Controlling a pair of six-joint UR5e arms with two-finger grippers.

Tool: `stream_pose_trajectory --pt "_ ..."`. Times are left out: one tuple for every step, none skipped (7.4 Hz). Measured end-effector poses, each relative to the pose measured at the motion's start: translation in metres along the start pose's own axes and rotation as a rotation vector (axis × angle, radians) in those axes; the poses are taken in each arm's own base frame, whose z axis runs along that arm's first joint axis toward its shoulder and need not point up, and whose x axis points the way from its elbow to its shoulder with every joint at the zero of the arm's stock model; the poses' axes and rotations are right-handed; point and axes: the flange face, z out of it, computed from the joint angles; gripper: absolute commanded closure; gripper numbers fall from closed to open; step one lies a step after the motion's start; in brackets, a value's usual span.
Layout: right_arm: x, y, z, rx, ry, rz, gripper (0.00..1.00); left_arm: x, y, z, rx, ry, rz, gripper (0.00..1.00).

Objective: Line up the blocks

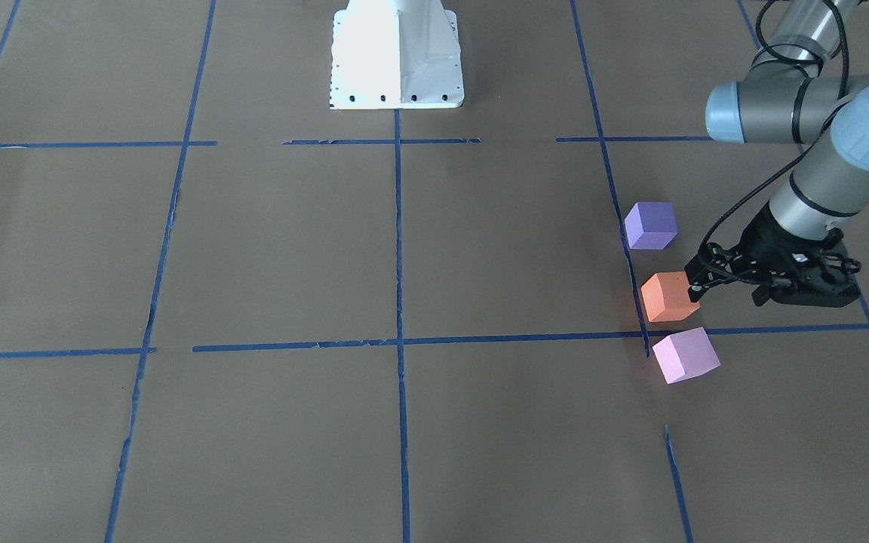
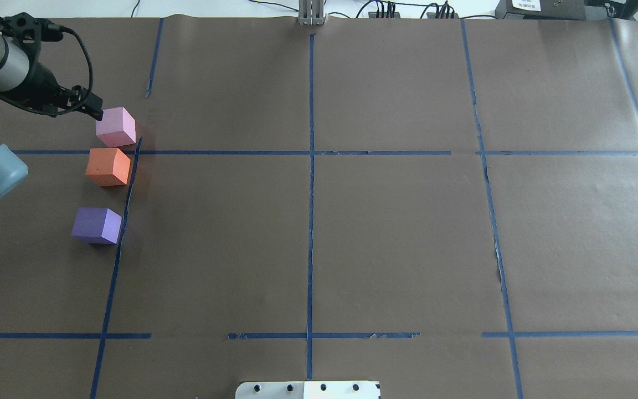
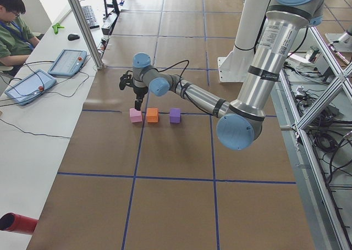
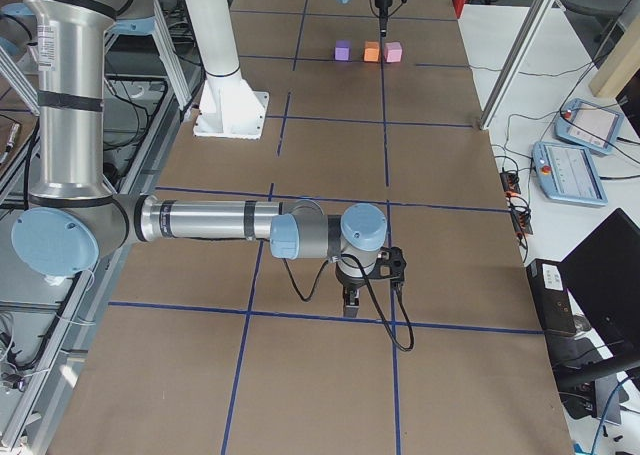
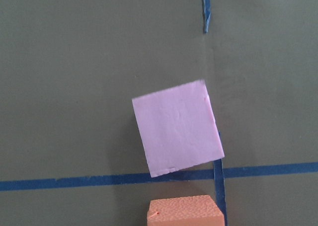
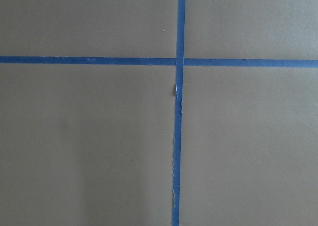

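Three blocks stand in a loose row beside a blue tape line on the robot's left: the pale pink block, the orange block and the purple block. They also show in the front view as pink, orange and purple. My left gripper hangs just above the table by the pink block's far-left corner, is open and holds nothing. The left wrist view looks down on the pink block, with the orange block's edge below it. My right gripper points down over bare table far from the blocks; I cannot tell if it is open or shut.
The brown table cover carries a grid of blue tape lines. The robot's white base stands at the table's near edge. An operator sits beyond the far edge with tablets on a white side table.
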Motion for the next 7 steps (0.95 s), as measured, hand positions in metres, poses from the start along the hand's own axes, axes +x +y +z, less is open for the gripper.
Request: stream_pose_trajectory --pt "0.0 0.0 0.0 0.0 0.0 0.0 0.0 -0.013 -0.003 -0.03 0.028 -0.005 0.032 0.0" --pt "0.0 0.0 0.0 0.0 0.0 0.0 0.0 -0.035 -0.008 -0.056 0.036 -0.023 0.074 0.0" --pt "0.0 0.0 0.0 0.0 0.0 -0.001 0.0 -0.06 -0.013 -0.077 0.028 -0.045 0.133 0.0" --pt "0.0 0.0 0.0 0.0 0.0 -0.001 0.0 -0.092 -0.019 -0.093 0.017 -0.074 0.203 0.0" --pt "0.0 0.0 0.0 0.0 0.0 -0.001 0.0 -0.133 -0.022 -0.104 0.004 -0.106 0.273 0.0" --pt "0.0 0.0 0.0 0.0 0.0 -0.001 0.0 -0.182 -0.021 -0.11 -0.018 -0.136 0.345 0.0" --pt "0.0 0.0 0.0 0.0 0.0 -0.001 0.0 -0.232 -0.015 -0.112 -0.048 -0.15 0.4 0.0"
